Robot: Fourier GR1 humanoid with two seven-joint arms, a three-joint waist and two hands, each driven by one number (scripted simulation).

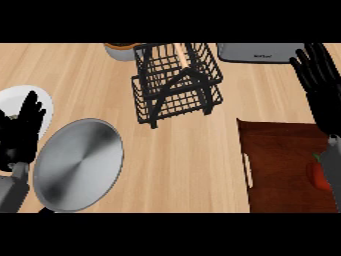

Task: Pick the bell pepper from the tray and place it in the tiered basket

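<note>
Both hands open — bell pepper (319, 176) seemingly trayed.

Red bell pepper (320, 176) on brown tray (280, 165); right robot hand (324, 85) open above; tiered basket (177, 80) apart.

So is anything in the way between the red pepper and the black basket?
Nothing visible. The bell pepper lies on the brown tray, partly hidden under the right forearm. Only bare counter lies between it and the tiered basket. The right hand is raised beyond the tray.
</note>
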